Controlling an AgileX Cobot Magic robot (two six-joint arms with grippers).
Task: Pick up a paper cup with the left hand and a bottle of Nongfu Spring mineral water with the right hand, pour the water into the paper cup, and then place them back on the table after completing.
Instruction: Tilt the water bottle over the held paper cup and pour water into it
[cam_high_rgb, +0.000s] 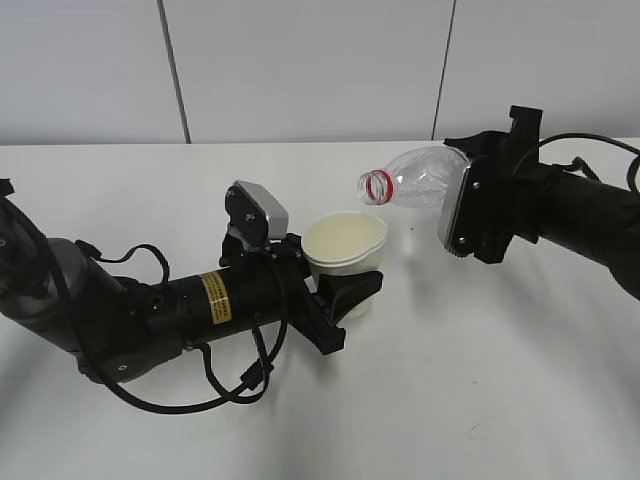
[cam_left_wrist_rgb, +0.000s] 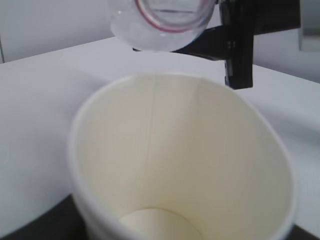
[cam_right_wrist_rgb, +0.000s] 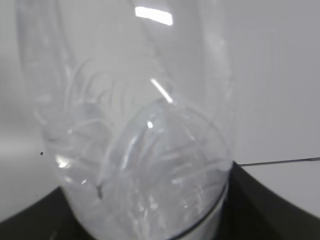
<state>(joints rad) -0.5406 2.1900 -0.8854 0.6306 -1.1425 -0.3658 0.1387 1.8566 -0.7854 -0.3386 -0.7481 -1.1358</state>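
My left hand's gripper (cam_high_rgb: 335, 292) is shut on a white paper cup (cam_high_rgb: 346, 247) and holds it upright above the table (cam_high_rgb: 480, 380). The cup fills the left wrist view (cam_left_wrist_rgb: 180, 165) and its inside looks dry. My right hand's gripper (cam_high_rgb: 470, 205) is shut on a clear plastic bottle (cam_high_rgb: 420, 180), tipped on its side with its open red-ringed mouth (cam_high_rgb: 376, 187) pointing left, just above and right of the cup's rim. The mouth shows at the top of the left wrist view (cam_left_wrist_rgb: 167, 20). The bottle's body fills the right wrist view (cam_right_wrist_rgb: 135, 150). I see no water in it.
The white tabletop stretches all around under both arms. A grey panelled wall (cam_high_rgb: 300, 70) stands behind the far edge. Loose black cables (cam_high_rgb: 240, 385) hang from my left arm down to the table.
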